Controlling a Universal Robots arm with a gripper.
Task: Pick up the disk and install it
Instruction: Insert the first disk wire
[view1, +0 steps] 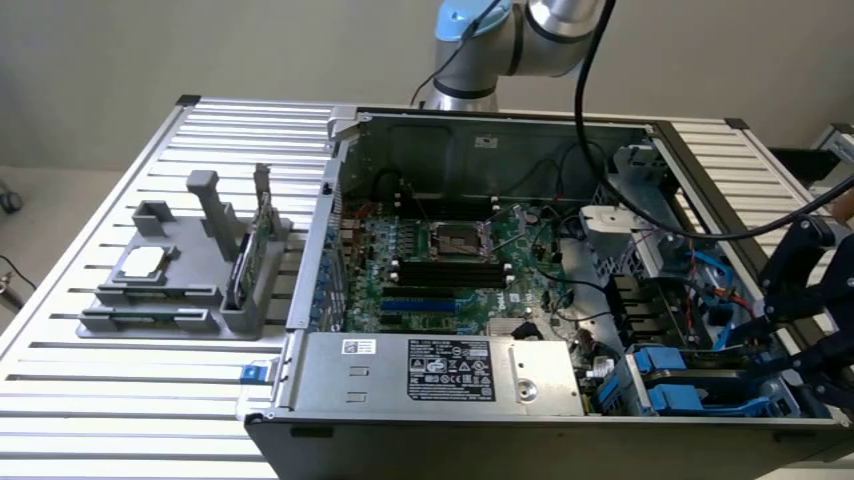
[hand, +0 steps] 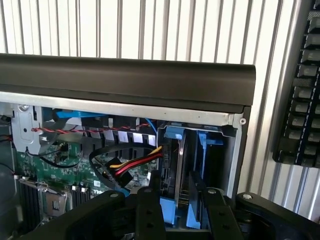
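Note:
The disk (hand: 180, 165) stands on edge in the drive bay at the corner of the open computer case (view1: 334, 170), its blue carrier at the end. In the exterior view the disk (view1: 687, 390) sits at the lower right of the case. My gripper (hand: 175, 180) hangs just over it, one black finger (hand: 151, 200) on each side of the carrier, and the jaws stand apart with gaps showing. The black linkage of the gripper (view1: 781, 375) reaches in from the exterior view's right.
Beside the bay a second blue carrier (hand: 210, 140) fills the neighbouring slot. Red, yellow and black cables (hand: 135, 162) loop close to the fingers. A long grey box (view1: 441, 370) lies along the case front. A grey tray (view1: 160, 310) and a keyboard (hand: 305, 100) lie outside.

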